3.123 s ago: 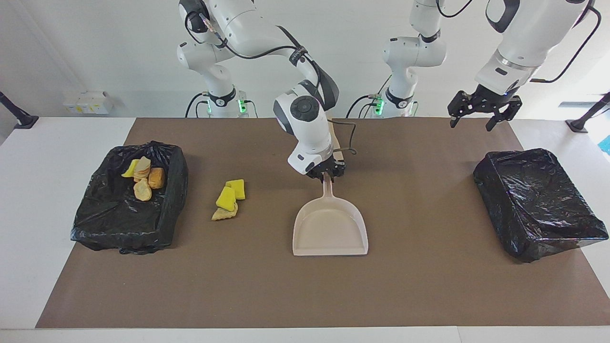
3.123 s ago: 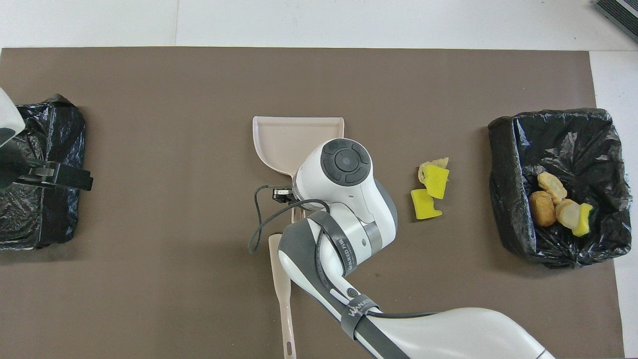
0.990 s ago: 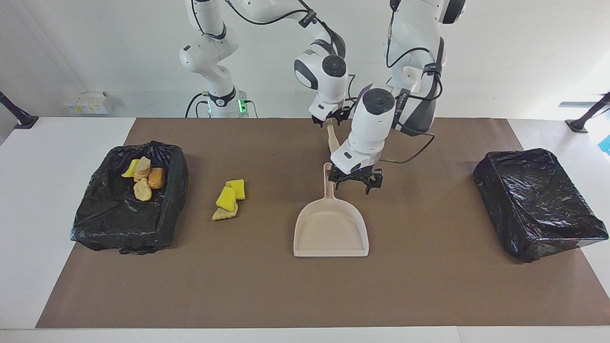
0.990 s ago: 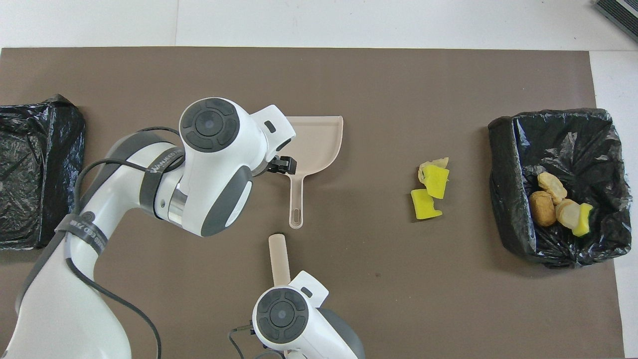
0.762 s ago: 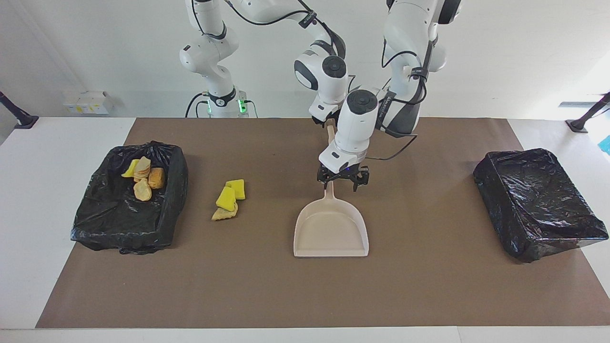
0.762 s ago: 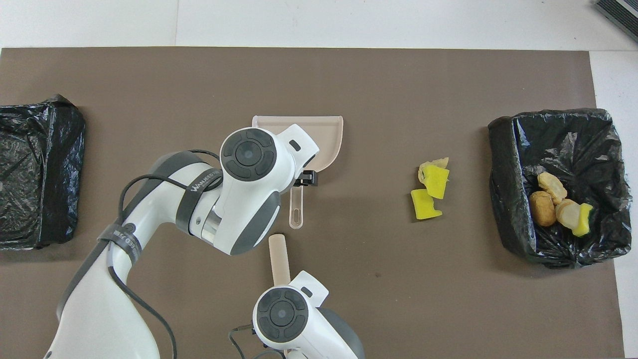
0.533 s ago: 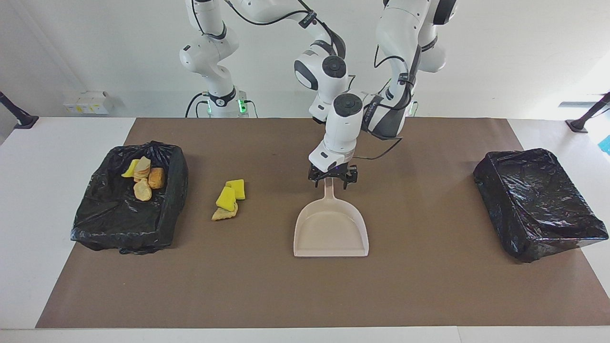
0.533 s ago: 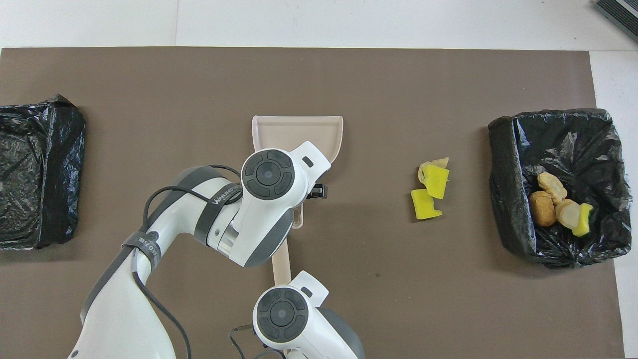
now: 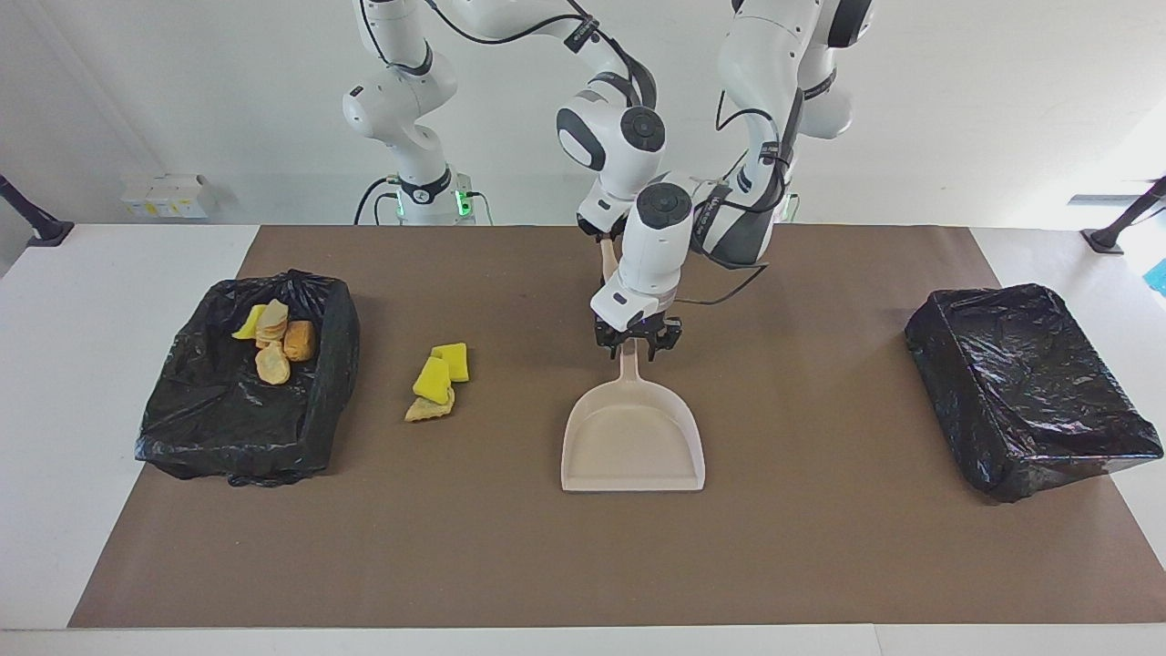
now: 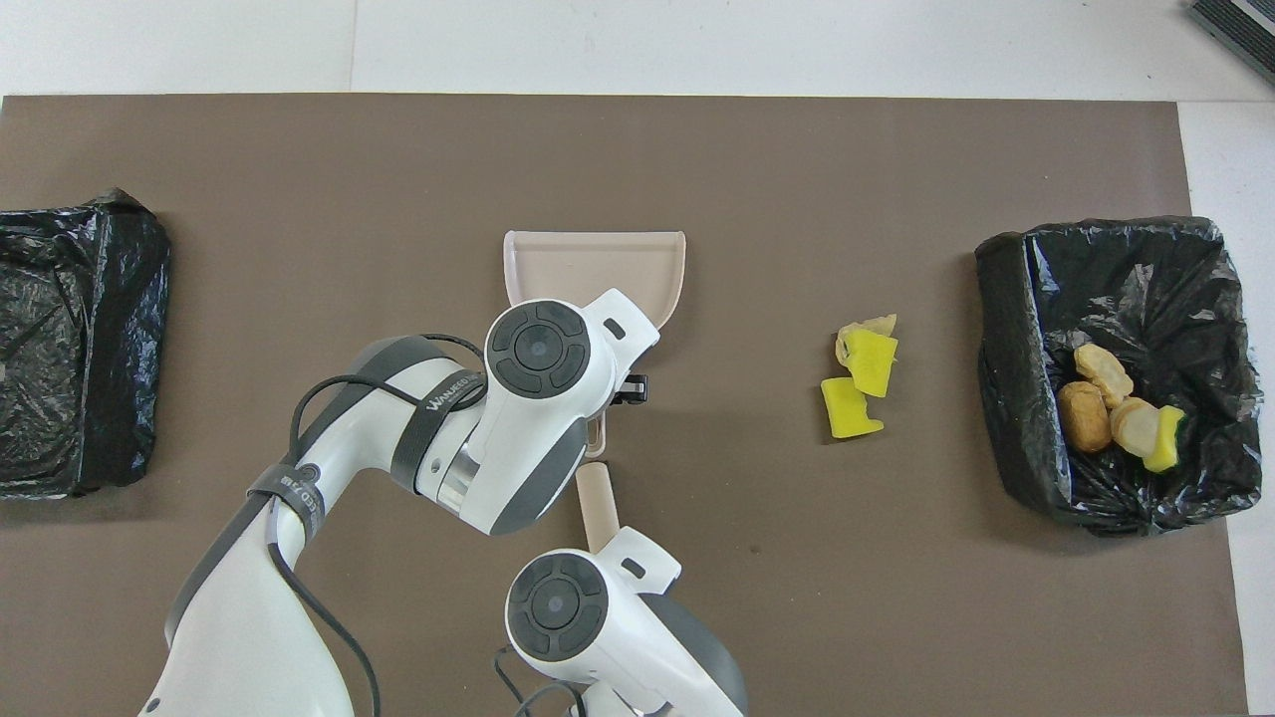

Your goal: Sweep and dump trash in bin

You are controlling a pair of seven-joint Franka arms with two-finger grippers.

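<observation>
The beige dustpan (image 9: 633,446) lies flat mid-mat, handle toward the robots. My left gripper (image 9: 635,346) is down at that handle (image 9: 629,369), straddling it. In the overhead view the left hand covers the handle and part of the dustpan (image 10: 598,264). My right gripper (image 9: 603,235) is shut on a beige stick (image 9: 607,262), held slanted just nearer the robots than the handle; its free end (image 10: 598,503) shows beside the left hand. Three chunks of trash (image 9: 435,383) (image 10: 862,383) lie on the mat between the dustpan and the bin (image 9: 209,419) at the right arm's end.
That bin (image 10: 1016,329), lined with black plastic, holds several chunks (image 9: 273,342) (image 10: 1106,408). A second black-lined bin (image 9: 1029,392) (image 10: 60,349) sits at the left arm's end. A brown mat (image 9: 820,547) covers the table.
The left arm swung in from the left arm's end and came down on the dustpan handle. The right gripper left that handle, closed on the stick and has just slanted it.
</observation>
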